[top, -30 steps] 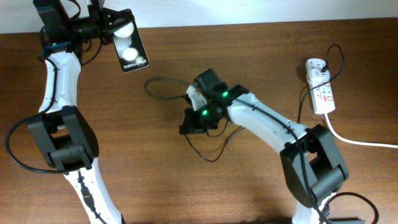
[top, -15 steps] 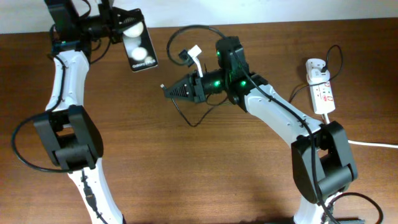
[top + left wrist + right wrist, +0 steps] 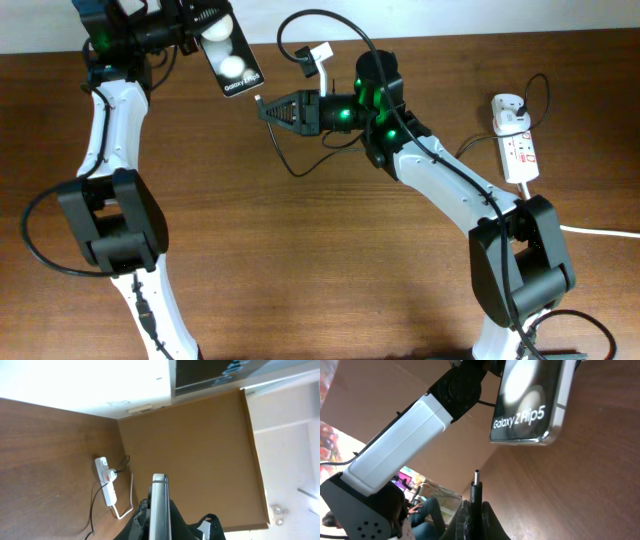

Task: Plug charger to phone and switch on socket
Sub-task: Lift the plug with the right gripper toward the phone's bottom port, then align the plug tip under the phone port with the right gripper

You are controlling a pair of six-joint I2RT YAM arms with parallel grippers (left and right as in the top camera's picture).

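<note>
Overhead: whole table (image 3: pixel 300 260) is viewed straight down from afar. Left wrist: aimed along the phone (image 3: pixel 159 510) edge toward the far socket (image 3: pixel 107 485). Right wrist: phone is seen close; it is shared by all views

Top left: left gripper (image 3: pixel 197 20) clamped on upper end of phone (image 3: pixel 232 55), white spots and lettering facing up. Centre: right gripper (image 3: pixel 268 108) pinched on charger (image 3: pixel 293 170) plug, tip aimed at phone's lower end, just short of touching. Loops of black cable above and below that arm. Far right on table (image 3: pixel 300 260): socket (image 3: pixel 518 150) lying flat, white cord (image 3: pixel 590 228) trailing off right edge.
</note>
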